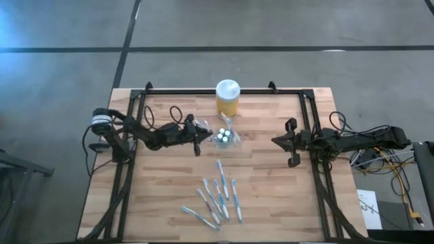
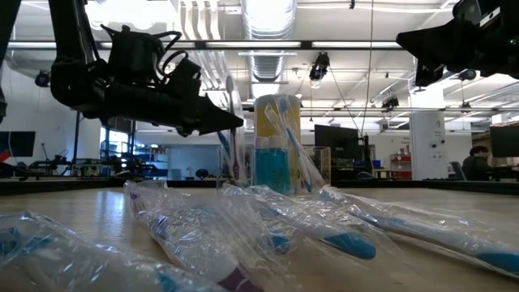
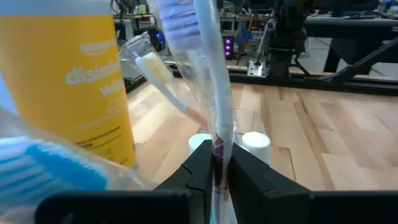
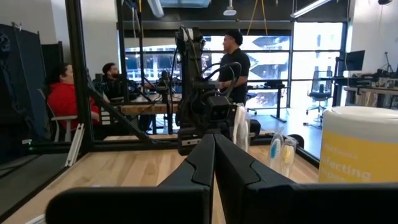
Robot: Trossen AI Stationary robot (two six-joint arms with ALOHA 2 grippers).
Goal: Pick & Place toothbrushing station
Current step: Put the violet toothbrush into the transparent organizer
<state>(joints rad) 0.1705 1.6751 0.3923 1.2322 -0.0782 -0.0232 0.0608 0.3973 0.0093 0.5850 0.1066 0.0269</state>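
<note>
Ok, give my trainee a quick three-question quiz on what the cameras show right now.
1. True or false: the left gripper is shut on a wrapped toothbrush.
2. Where does the yellow jar stand? A) far edge of the table, B) near edge, C) among the loose toothbrushes.
3. Fill in: the right gripper holds ____.

Key: 1 true, its fingers pinch the handle beside the holder. 2 A. 3 nothing; it hangs shut at the table's right side.
</note>
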